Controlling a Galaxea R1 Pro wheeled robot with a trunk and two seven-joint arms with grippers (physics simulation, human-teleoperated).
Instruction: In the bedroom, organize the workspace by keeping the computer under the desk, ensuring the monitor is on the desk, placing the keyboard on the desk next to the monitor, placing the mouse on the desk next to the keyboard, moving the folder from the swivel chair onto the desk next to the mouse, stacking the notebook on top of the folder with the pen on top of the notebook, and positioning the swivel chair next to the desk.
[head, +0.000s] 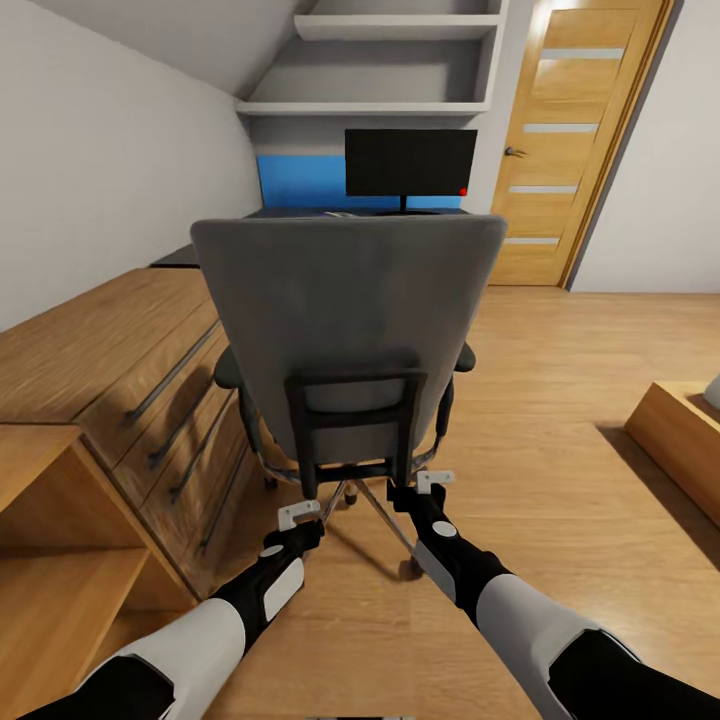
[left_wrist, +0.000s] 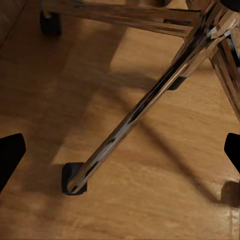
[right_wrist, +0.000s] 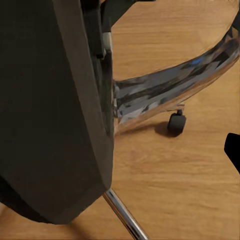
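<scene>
Nearest the camera, both arms reach forward and down toward the foot of the swivel chair (head: 345, 330). The left claw (head: 298, 516) hangs low behind the chair's base, its pale fingers standing apart with nothing between them; in the left wrist view dark fingertips (left_wrist: 10, 155) sit at either edge with a chrome leg of the chair base (left_wrist: 145, 107) running diagonally across the gap over the wooden floor (left_wrist: 150, 200), ending in a black caster (left_wrist: 72, 179). The right claw (head: 433, 481) sits just beside the lower edge of the chair's black back frame; whether its fingers are spread or closed I cannot tell. The right wrist view looks past the dark backrest at a curved chrome bar and another caster (right_wrist: 176, 122).

The chair stands upright with its tall grey back toward the robot, so its seat faces away toward the counter (head: 300, 211). A wooden drawer unit (head: 130, 370) runs along the left wall beside it.

Beyond the chair, the monitor (head: 410, 162) stands upright on the counter, screen facing the robot, its long side horizontal, in front of the blue back panel. A wooden door (head: 580, 140) stands farther right.
</scene>
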